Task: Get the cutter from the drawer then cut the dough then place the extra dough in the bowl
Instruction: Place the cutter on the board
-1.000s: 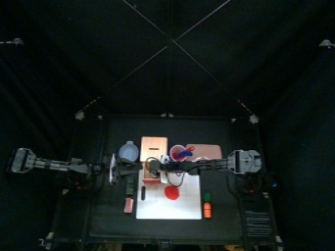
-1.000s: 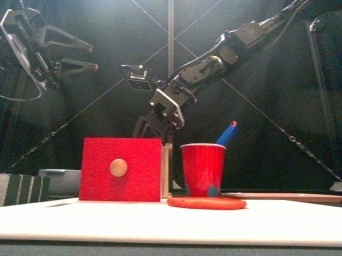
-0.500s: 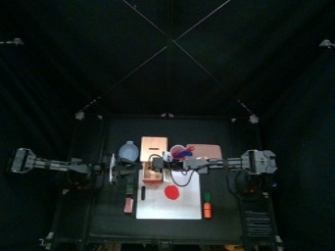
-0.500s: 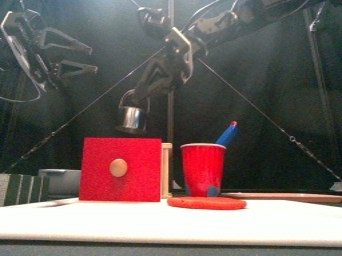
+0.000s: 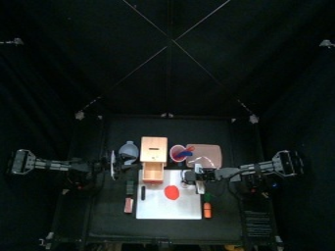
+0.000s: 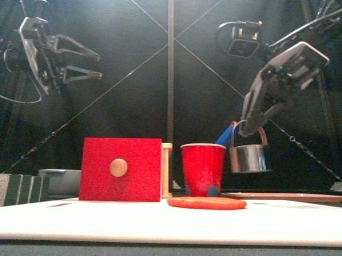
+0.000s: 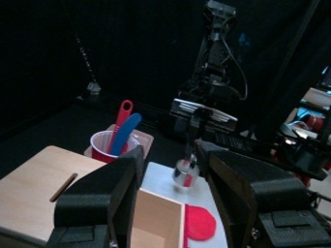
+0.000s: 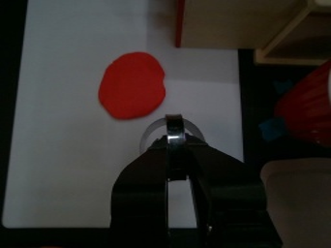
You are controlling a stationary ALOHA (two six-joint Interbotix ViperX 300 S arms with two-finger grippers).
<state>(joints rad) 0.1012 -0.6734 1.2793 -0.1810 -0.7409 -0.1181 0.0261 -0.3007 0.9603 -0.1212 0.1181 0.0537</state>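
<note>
Nearest the table's front edge lay one flat red disc of dough (image 6: 207, 202), whole and uncut, on the one white cutting board (image 5: 183, 212). One small red and green toy (image 5: 207, 208) lay on the table just off the board, near its right front corner, too small to tell its kind.

Just behind the dough stood one red cup (image 6: 203, 168), upright, with two toy knives in it: one blue knife (image 6: 227, 131) and one red knife (image 7: 124, 111). Beside the cup on the left stood the one pale wooden box (image 5: 155, 152), its red drawer front (image 6: 120, 170) facing forward. The left wrist view showed the drawer pulled out and open at the top.

The one round metal cutter (image 6: 247, 158) hung in the air over the board, to the right of the cup and clear of the dough. The right gripper (image 8: 176, 145) reached down from the right, its two fingers pressed close together and pinching the cutter at its top. In the right wrist view the cutter's ring lay just beside the dough's edge, apart from it.

Further back, left of the box, sat one blue-grey bowl (image 6: 60, 180).

The left gripper (image 6: 91, 62) was held high at the left, well apart from everything on the table, its two fingers spread wide with nothing between them
</note>
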